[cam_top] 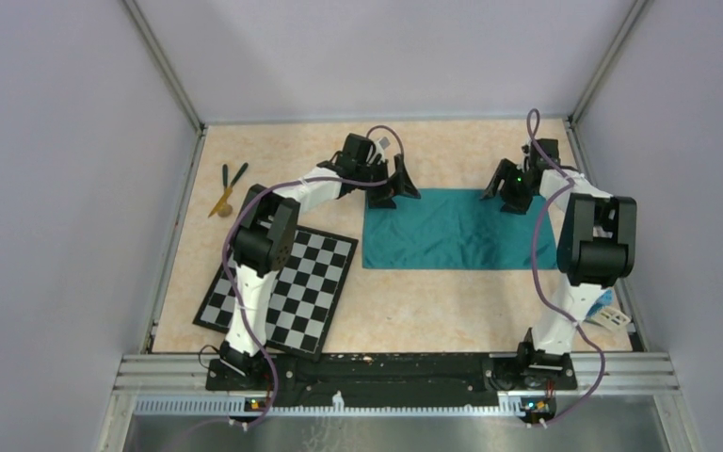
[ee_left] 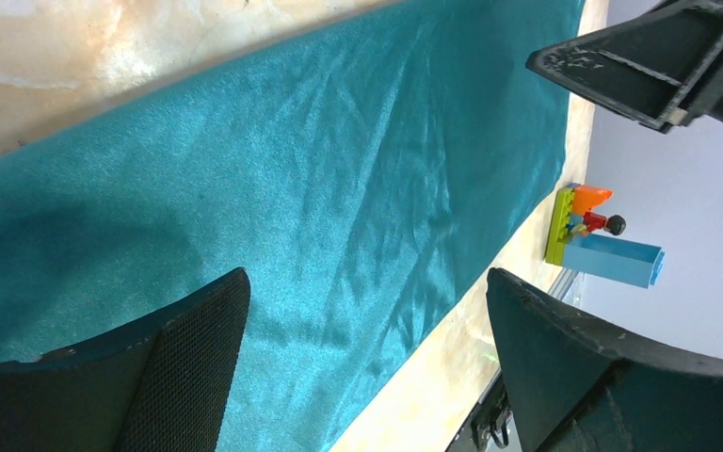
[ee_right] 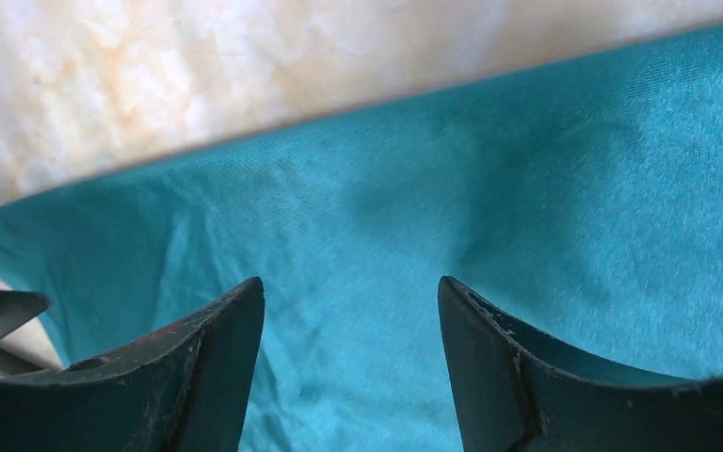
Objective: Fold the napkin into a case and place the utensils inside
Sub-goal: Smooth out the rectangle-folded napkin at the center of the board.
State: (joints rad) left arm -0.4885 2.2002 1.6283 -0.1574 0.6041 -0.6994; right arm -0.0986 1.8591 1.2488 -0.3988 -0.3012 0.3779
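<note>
Left pincer (cam_top: 397, 185) wide open, low over the upper left corner of the napkin (cam_top: 457, 235); right pincer (cam_top: 508, 193) open as well, at the upper right corner. Napkin lying flat as a wide rectangle, centre-right on the tabletop (cam_top: 414, 311), slightly creased. Utensils (cam_top: 226, 191), two with dark green handles and tan heads, at upper left, well apart from napkin, above the checkerboard (cam_top: 282, 282).

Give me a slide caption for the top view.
Jaws open, left arm and right arm hover at the far edge of the napkin; utensils lie far left.
</note>
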